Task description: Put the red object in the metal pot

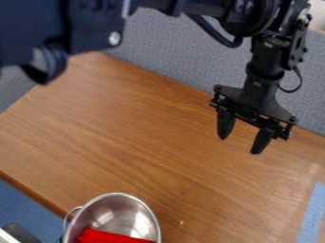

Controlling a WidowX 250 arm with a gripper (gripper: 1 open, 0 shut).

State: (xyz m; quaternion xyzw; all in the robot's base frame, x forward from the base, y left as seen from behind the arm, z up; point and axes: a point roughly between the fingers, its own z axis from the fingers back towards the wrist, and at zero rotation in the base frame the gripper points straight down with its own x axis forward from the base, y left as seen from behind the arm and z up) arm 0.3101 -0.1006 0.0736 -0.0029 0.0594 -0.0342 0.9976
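Wood table (pixel 114 142), grey wall behind. My claw (pixel 245 139) hanging wide, empty, far from pot (pixel 117 220). Red block (pixel 102 234) sitting inside; risking needless bump.

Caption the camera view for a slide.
Open gripper hangs over the wooden table, far from the metal pot holding the red object.
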